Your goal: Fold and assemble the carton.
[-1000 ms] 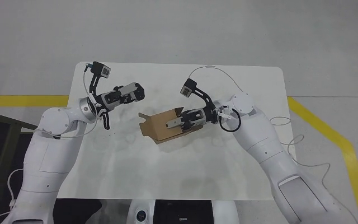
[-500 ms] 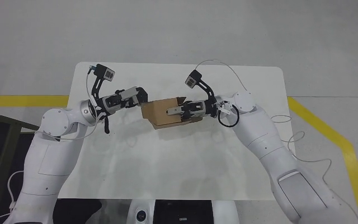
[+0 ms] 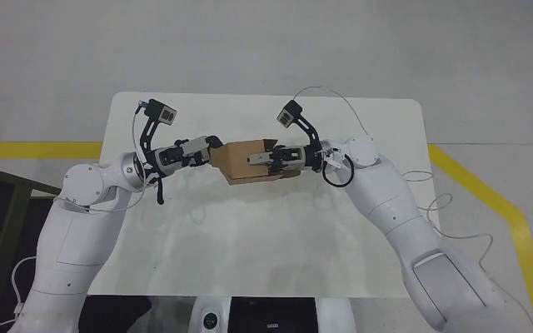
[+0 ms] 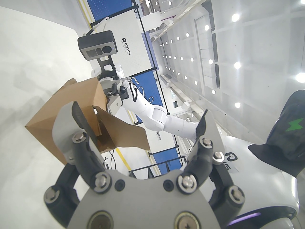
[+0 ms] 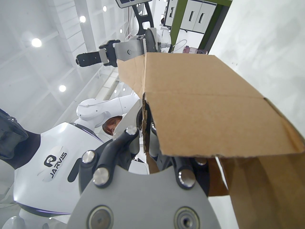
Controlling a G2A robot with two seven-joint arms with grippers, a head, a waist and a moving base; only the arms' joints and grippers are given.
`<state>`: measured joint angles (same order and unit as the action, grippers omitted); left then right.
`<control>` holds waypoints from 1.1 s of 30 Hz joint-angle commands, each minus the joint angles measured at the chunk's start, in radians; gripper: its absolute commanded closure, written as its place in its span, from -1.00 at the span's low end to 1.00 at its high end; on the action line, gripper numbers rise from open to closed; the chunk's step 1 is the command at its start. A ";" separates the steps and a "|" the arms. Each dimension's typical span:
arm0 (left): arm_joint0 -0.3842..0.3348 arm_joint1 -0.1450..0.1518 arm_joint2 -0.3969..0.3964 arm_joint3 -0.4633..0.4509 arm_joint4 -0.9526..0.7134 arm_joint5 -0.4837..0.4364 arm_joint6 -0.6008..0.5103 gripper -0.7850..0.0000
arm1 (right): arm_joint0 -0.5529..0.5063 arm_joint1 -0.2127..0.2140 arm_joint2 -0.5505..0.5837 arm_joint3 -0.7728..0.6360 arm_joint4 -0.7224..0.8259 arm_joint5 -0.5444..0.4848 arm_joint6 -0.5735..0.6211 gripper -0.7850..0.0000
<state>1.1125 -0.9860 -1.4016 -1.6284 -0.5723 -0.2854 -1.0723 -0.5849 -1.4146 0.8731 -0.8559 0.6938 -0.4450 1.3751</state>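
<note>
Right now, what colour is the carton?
The carton is plain brown cardboard, with no pattern showing. The right wrist view shows it best.

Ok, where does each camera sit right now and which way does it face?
Top view: above the arms, looking down at the table; left gripper and right gripper at the carton's ends.
Left wrist view: left wrist, facing the carton past its open left gripper; right gripper beyond.
Right wrist view: right wrist, facing along the clamped carton; left gripper at its far end.
Shared: the carton, in all three.
</note>
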 commanded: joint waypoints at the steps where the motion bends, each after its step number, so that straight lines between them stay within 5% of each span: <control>1: 0.000 0.000 0.003 -0.002 0.000 0.001 0.000 -1.00 | 0.001 -0.001 -0.002 -0.001 0.002 0.001 0.001 1.00; 33: 0.002 0.002 -0.027 0.003 0.051 -0.019 0.033 -1.00 | -0.003 0.008 0.024 0.034 -0.026 -0.022 -0.022 1.00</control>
<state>1.1173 -0.9847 -1.4231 -1.6301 -0.5339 -0.2986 -1.0467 -0.5890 -1.4087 0.8915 -0.8302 0.6745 -0.4627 1.3574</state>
